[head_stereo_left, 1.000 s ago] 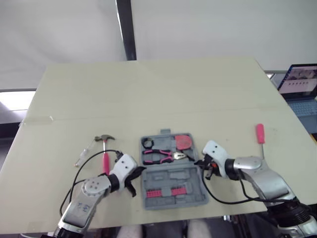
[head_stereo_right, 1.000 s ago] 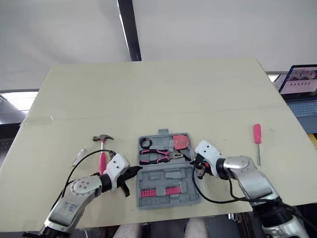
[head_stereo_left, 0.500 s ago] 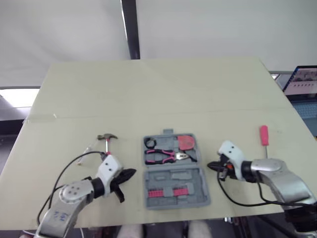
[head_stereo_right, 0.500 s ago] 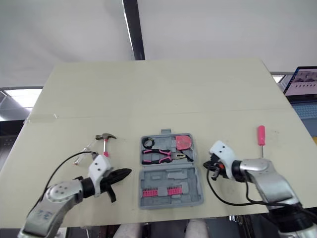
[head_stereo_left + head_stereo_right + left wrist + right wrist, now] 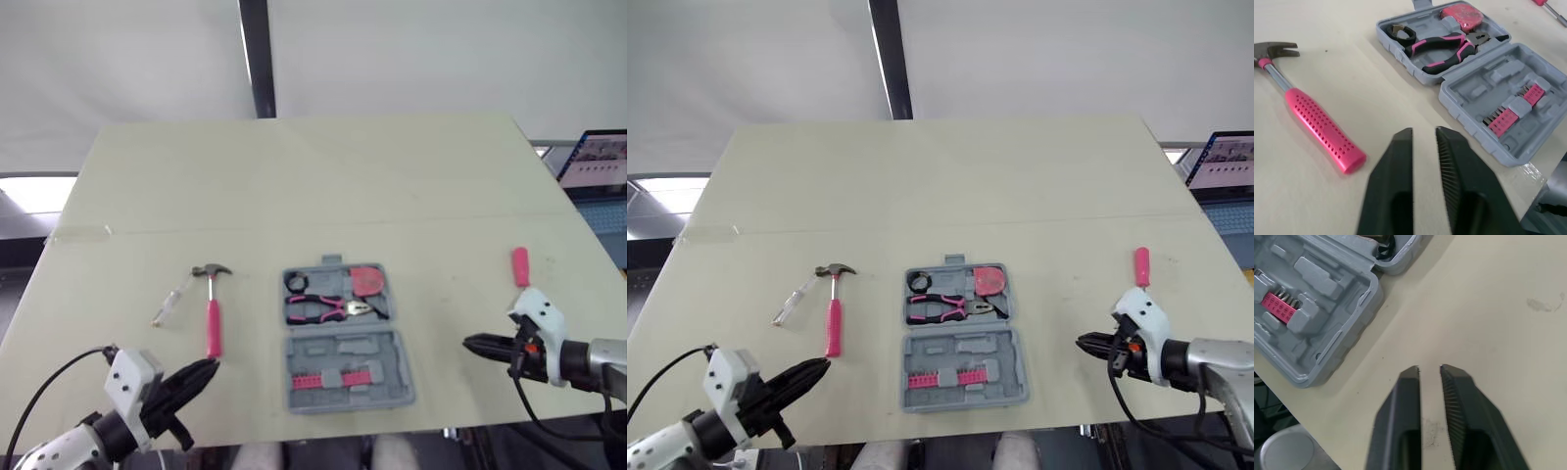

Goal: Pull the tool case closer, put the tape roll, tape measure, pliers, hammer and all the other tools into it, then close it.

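While both pairs of fingers stand a narrow slit apart, holding nothing, the left gripper point(image 5: 1423, 133) sits just short of the hammer's point(image 5: 212, 318) pink handle end, and the right gripper point(image 5: 1429, 369) is off the tool case's point(image 5: 345, 349) right side. Grey and open flat, the case lies between them, hinge running left-right. The hammer's head points away from the robot.

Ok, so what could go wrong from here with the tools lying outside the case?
The tool case sits near the front edge of the table; a bump while loading could push it off. The hammer, if gripped at its handle's end, may tip. The pink screwdriver, being round, could roll from the right gripper.
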Controlling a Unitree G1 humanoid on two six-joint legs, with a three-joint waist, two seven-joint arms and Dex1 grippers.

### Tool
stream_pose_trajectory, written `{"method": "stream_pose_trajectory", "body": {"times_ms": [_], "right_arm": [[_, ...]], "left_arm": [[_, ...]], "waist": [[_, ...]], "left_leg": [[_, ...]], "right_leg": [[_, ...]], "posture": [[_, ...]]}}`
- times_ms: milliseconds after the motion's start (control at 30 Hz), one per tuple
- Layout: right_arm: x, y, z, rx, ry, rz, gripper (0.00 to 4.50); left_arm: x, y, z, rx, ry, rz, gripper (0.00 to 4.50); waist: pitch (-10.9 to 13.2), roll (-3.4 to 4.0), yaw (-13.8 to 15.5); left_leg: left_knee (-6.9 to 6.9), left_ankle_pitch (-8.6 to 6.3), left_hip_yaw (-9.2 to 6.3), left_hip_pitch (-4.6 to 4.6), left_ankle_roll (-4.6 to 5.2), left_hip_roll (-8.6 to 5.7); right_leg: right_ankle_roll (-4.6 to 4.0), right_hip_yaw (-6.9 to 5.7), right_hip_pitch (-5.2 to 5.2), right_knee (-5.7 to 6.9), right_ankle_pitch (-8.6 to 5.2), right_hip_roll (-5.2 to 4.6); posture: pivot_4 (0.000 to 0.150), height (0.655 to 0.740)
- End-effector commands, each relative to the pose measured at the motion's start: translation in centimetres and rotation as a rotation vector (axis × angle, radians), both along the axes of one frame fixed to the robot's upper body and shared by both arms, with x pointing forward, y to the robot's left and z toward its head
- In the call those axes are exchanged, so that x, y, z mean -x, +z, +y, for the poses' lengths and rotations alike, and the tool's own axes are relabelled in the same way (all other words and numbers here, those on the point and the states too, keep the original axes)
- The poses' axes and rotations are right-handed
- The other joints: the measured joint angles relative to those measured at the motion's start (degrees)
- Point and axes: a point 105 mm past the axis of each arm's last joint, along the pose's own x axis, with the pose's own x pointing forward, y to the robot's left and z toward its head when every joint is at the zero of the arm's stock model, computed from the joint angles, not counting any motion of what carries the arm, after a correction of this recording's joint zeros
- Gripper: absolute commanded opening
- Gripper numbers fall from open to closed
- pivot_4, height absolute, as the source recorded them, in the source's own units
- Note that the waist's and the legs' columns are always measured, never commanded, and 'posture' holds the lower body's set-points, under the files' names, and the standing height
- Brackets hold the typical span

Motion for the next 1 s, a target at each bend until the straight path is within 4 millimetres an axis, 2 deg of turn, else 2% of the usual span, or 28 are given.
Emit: {"method": "stream_pose_trajectory", "body": {"times_ms": [33,67,133,167,333,533,633,733,867,1000], "right_arm": [[0.4,1.0,-0.8,-0.015,-0.011,-0.023,2.84],[0.3,1.1,-1.1,-0.011,-0.02,-0.029,3.25],[0.3,1.0,-1.5,-0.005,-0.027,-0.033,4.37],[0.3,0.9,-1.6,-0.002,-0.027,-0.03,4.45],[0.5,-0.1,-2.0,-0.011,-0.017,-0.017,4.45],[0.6,-1.5,-2.1,0.005,-0.001,0.0,4.45],[0.2,0.2,-0.4,0.015,0.126,-0.192,4.45],[0.4,3.0,1.3,-0.091,0.2,-0.336,4.45],[0.7,5.4,2.5,-0.189,0.257,-0.411,4.45],[0.9,5.8,2.9,-0.221,0.297,-0.398,4.45]], "left_arm": [[2.2,0.5,-0.1,-0.027,-0.015,0.004,2.84],[2.7,0.5,-0.1,-0.031,-0.017,0.011,3.23],[3.4,0.4,0.1,-0.051,-0.008,0.014,4.31],[3.6,0.3,0.3,-0.059,-0.002,0.012,4.42],[3.6,0.3,1.7,-0.104,0.049,-0.031,4.42],[3.2,-0.4,1.7,-0.082,0.002,-0.002,4.42],[2.8,-0.7,1.3,-0.053,-0.009,0.005,4.42],[2.1,-0.8,0.6,-0.034,-0.03,0.004,4.42],[1.2,-0.5,0.0,-0.023,-0.021,-0.003,4.42],[0.7,-0.3,-0.4,-0.036,-0.032,0.006,4.42]], "waist": [[0.0,-0.08,0.0],[0.1,-0.07,0.0],[0.1,-0.1,0.0],[0.1,-0.1,0.0],[0.1,-0.03,0.0],[0.1,0.0,0.0],[0.1,0.0,-0.1],[0.1,0.03,-0.1],[0.1,-0.01,0.0],[0.1,-0.01,0.0]], "left_leg": [[-0.02,-0.01,0.01,0.0,0.02,0.0],[0.01,-0.02,0.04,-0.01,0.04,-0.01],[0.15,-0.02,0.06,0.01,0.04,-0.01],[0.18,-0.02,0.06,0.04,0.04,0.0],[0.14,-0.06,0.04,0.03,0.04,0.01],[0.16,-0.06,0.05,0.04,0.04,0.01],[0.16,-0.06,0.06,0.04,0.04,0.0],[0.15,-0.05,0.05,0.04,0.03,0.01],[0.17,-0.05,0.05,0.06,0.03,0.01],[0.17,-0.05,0.02,0.07,0.03,0.02]], "right_leg": [[0.0,0.0,0.0,-0.03,0.0,0.0],[0.0,0.01,0.0,-0.05,0.0,-0.01],[-0.01,0.06,0.0,-0.08,0.0,-0.01],[-0.02,0.08,0.02,-0.12,0.0,-0.01],[-0.15,0.06,-0.02,-0.1,-0.07,-0.02],[-0.13,0.06,-0.03,-0.02,-0.06,-0.01],[-0.12,0.06,-0.03,0.14,-0.05,-0.01],[-0.09,0.06,-0.03,0.16,-0.04,-0.01],[-0.05,0.07,0.03,0.16,-0.01,-0.01],[-0.05,0.05,0.03,0.17,-0.02,0.0]], "posture": [[0.15,0.74],[0.15,0.74],[0.15,0.74],[0.15,0.74],[0.15,0.74],[0.15,0.74],[0.15,0.74],[0.15,0.74],[0.15,0.74],[0.15,0.74]]}}
